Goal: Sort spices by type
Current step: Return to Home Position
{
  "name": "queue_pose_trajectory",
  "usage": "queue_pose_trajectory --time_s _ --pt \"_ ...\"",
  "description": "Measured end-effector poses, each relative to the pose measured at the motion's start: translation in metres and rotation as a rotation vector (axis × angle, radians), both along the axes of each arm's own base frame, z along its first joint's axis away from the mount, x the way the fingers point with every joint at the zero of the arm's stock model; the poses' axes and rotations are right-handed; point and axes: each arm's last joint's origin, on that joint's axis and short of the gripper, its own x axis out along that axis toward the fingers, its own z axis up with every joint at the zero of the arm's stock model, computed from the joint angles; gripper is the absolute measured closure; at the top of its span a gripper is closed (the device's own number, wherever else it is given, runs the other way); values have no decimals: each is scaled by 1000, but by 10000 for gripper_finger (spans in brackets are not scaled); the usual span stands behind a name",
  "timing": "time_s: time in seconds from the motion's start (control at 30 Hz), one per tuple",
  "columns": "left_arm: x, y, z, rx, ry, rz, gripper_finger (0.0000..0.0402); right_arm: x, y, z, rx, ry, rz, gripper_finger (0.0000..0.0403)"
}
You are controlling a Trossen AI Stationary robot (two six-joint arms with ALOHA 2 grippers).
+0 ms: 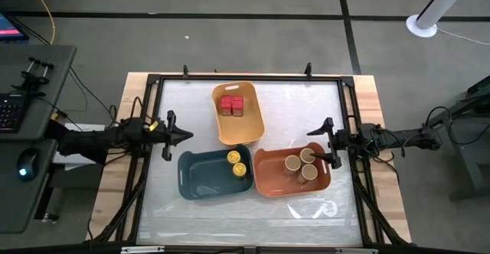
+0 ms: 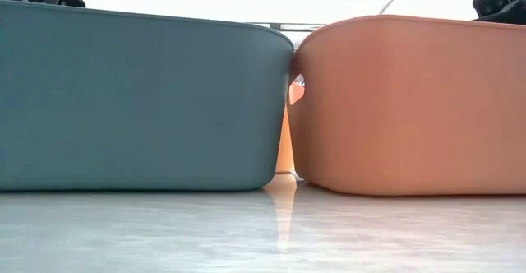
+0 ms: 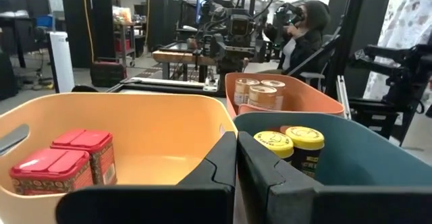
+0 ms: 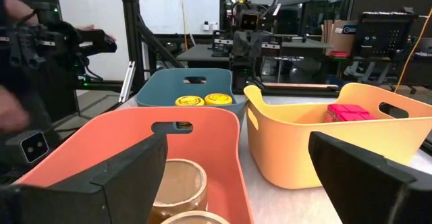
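Two red boxy tins stand in the yellow bin. Two yellow-lidded round jars stand in the teal bin. Three tan-lidded jars stand in the orange bin. My left gripper is shut and empty. It points level, left of the yellow and teal bins. My right gripper stands open and empty, level, above the orange bin's right end.
The three bins sit close together mid-table; in the low view the walls of the teal bin and the orange bin fill the picture. Bare white table lies in front of them. A person sits beyond the table.
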Motion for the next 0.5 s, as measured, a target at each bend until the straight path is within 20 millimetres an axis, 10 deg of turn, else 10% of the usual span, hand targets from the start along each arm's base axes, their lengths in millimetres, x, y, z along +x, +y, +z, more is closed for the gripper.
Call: queue_pose_trajectory --time_s 0.5 --pt "0 0 0 -7 2 3 401 0 0 0 0 1 0 48"
